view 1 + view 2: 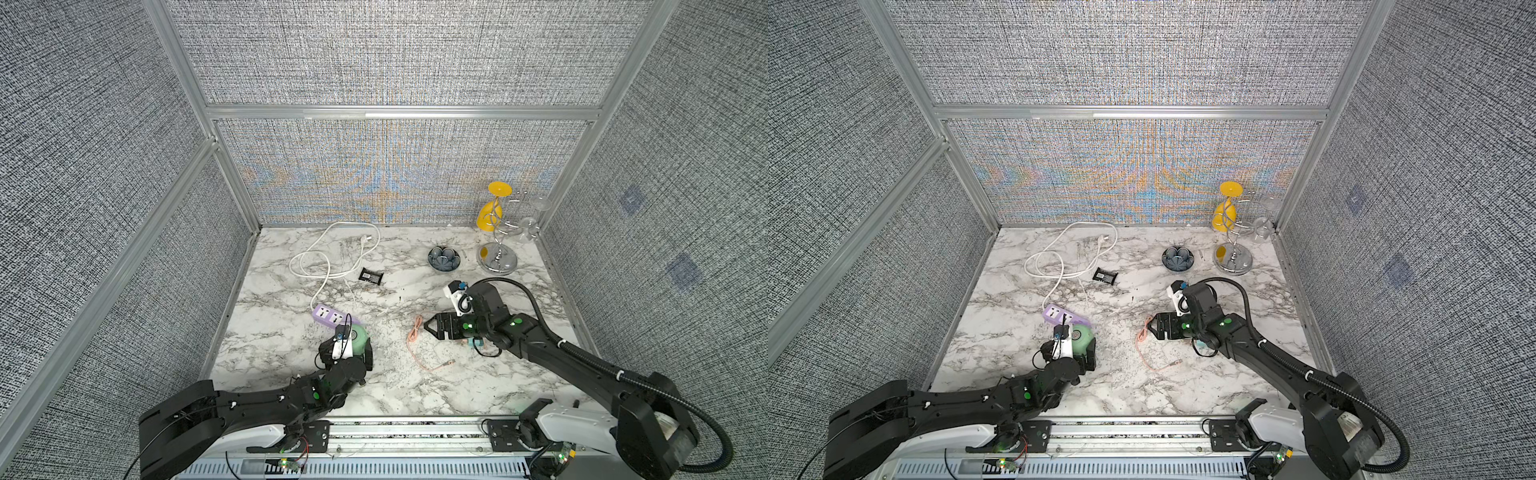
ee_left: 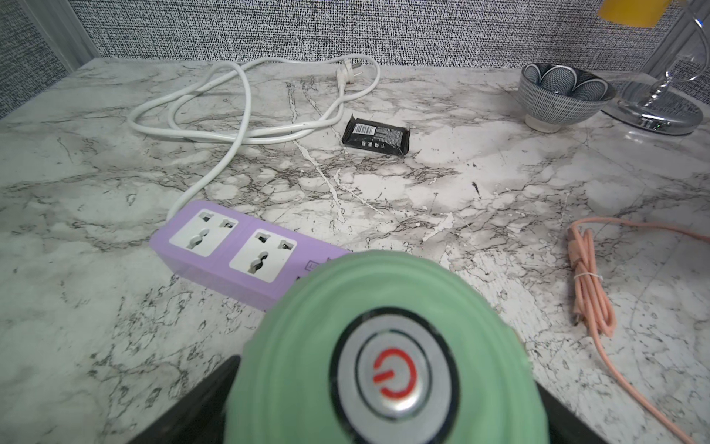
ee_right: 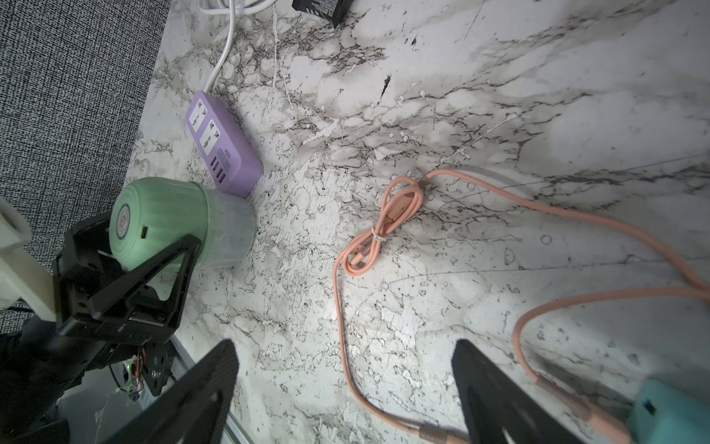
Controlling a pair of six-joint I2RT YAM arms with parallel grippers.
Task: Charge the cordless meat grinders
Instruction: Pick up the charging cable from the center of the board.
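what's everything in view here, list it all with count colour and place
cordless meat grinder: one, mint green with clear cup, beside the power strip
power strip: one, purple, left of centre; white cord looped toward the back
charging cable: one, pink, partly bundled, mid-table
plug adapter: one, teal, under the right arm
packet: one, black, behind centre
bowl: one, blue patterned, back right
glass stand: one, chrome, back right corner, holding a yellow glass and a clear glass
left pincer: one, black, open, straddling the grinder
right pincer: one, black, open, at the cable
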